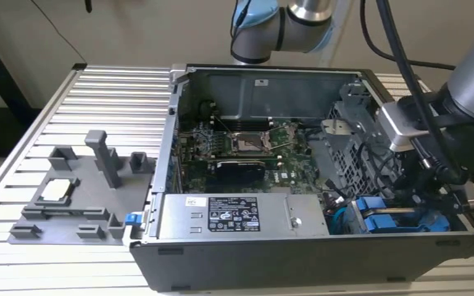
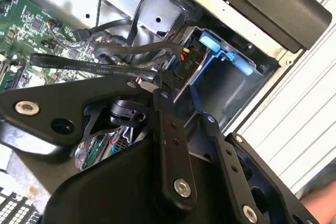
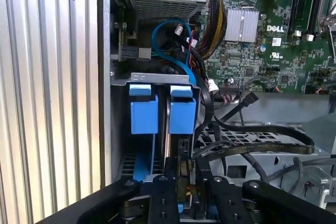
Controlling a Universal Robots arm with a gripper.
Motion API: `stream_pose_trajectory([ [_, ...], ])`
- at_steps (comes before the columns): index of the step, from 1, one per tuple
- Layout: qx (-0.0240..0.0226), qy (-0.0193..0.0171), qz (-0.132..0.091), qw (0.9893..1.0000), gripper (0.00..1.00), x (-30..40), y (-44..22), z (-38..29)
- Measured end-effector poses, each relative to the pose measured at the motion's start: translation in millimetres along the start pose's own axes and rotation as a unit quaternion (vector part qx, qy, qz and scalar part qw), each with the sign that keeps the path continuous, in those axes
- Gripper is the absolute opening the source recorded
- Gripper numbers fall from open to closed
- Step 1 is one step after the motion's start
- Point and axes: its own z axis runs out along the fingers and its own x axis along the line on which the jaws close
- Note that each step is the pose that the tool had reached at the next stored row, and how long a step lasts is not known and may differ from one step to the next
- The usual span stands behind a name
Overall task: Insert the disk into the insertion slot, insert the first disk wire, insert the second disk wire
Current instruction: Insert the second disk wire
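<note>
The gripper [image 3: 185, 195] reached down into the open computer case, its fingers [image 2: 170, 145] part open near a black wire connector [image 2: 178, 72]. Directly ahead of it the disk [image 3: 182, 109] sat seated in the insertion slot [image 3: 152, 78], its rear presumably awaiting that plug.

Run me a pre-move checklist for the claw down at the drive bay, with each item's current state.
1. Claw lined up over the bay: ok, it sits at the blue carriers in the first wrist view.
2. Two blue carriers seated side by side in the bay: ok.
3. Claw's grip state: part open.
4. Disk wires plugged in: cannot tell, the connectors are hidden.
5. Loose black cables near the claw's path: not ok, they lie right beside the carriers.
6. Case open and accessible: ok.
</note>
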Motion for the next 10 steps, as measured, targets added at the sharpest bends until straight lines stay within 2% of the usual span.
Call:
stream_pose_trajectory([
  [2, 0.0000, -0.0001, 0.000, 1.0000, 0.30, -0.6, -0.8, -5.3],
  [7, 0.0000, -0.0001, 0.000, 1.0000, 0.30, -2.8, -3.7, -24.1],
  [10, 0.0000, -0.0002, 0.000, 1.0000, 0.30, -2.8, -3.8, -24.7],
])
